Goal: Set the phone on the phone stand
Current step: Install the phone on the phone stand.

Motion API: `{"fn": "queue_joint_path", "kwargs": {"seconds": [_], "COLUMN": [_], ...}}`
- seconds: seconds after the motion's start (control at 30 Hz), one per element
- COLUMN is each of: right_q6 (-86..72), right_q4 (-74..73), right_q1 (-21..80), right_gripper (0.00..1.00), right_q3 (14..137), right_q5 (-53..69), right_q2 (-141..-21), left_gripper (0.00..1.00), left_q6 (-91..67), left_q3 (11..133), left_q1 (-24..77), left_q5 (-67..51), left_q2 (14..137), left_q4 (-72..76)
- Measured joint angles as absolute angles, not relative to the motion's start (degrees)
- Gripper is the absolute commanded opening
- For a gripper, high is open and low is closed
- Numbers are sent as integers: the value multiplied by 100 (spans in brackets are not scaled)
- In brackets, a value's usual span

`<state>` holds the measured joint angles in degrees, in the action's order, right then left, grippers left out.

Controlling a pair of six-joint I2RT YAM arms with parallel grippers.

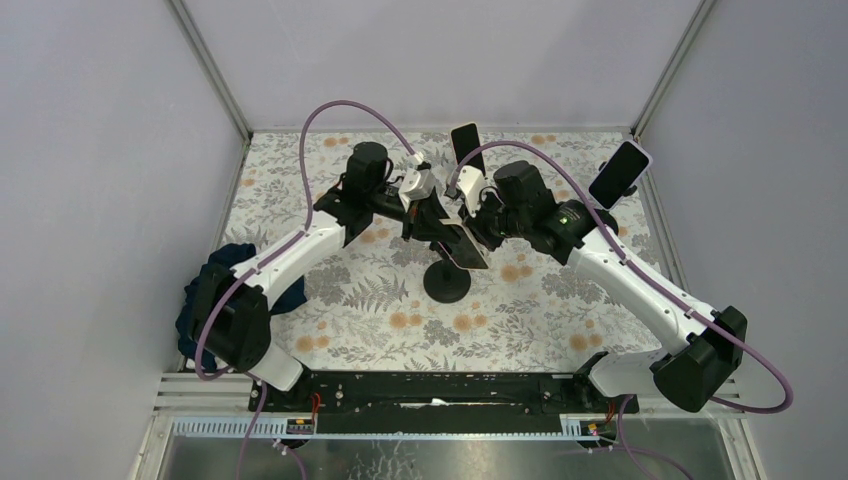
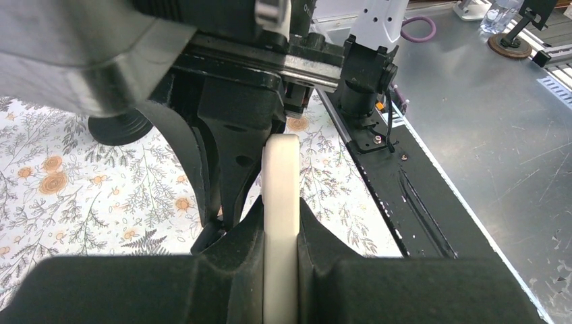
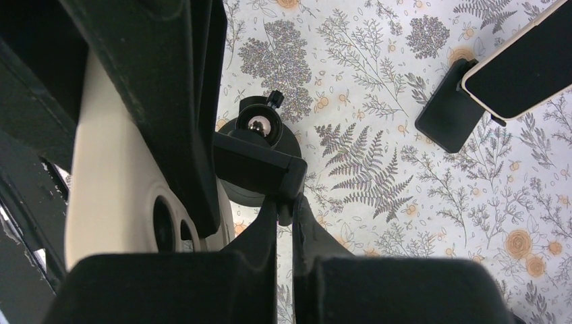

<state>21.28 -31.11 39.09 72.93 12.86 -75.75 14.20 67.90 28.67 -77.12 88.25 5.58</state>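
A phone (image 1: pixel 466 248) in a cream case hangs tilted above the black phone stand (image 1: pixel 447 282) at mid table. My left gripper (image 1: pixel 432 222) is shut on the phone; in the left wrist view its cream edge (image 2: pixel 280 175) stands upright between the pads of that gripper (image 2: pixel 280 214). The right wrist view shows the phone's back (image 3: pixel 108 169) with its camera lenses, next to the stand's clamp head (image 3: pixel 260 165) and ball joint (image 3: pixel 256 125). My right gripper (image 3: pixel 284 210) is shut on a small black tab under the clamp head. Seen from above, the right gripper (image 1: pixel 482 226) sits right beside the phone.
Two other phones stand on holders, one at the back middle (image 1: pixel 466 145) and one at the back right (image 1: pixel 620 172), the former also in the right wrist view (image 3: pixel 523 61). A dark blue cloth (image 1: pixel 215 285) lies at the left edge. The mat is floral.
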Motion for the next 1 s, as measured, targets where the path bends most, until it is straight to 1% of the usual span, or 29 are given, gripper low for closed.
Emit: {"fn": "queue_joint_path", "kwargs": {"seconds": [0.37, 0.8, 1.0], "right_q6": [2139, 2231, 2281], "right_q4": [-3083, -2934, -2875], "right_q1": [3977, 4077, 4077], "right_gripper": [0, 0, 0], "right_q3": [7293, 7251, 7251], "right_q5": [1227, 963, 899], "right_q2": [-7575, -7575, -7575], "left_gripper": [0, 0, 0], "left_q6": [2078, 2630, 2735], "left_q3": [6928, 6899, 7463], "left_q1": [2816, 2613, 2576], "left_q5": [-7441, -6657, -6517], "left_q2": [8646, 8254, 8532], "left_q4": [-451, -1605, -2443]}}
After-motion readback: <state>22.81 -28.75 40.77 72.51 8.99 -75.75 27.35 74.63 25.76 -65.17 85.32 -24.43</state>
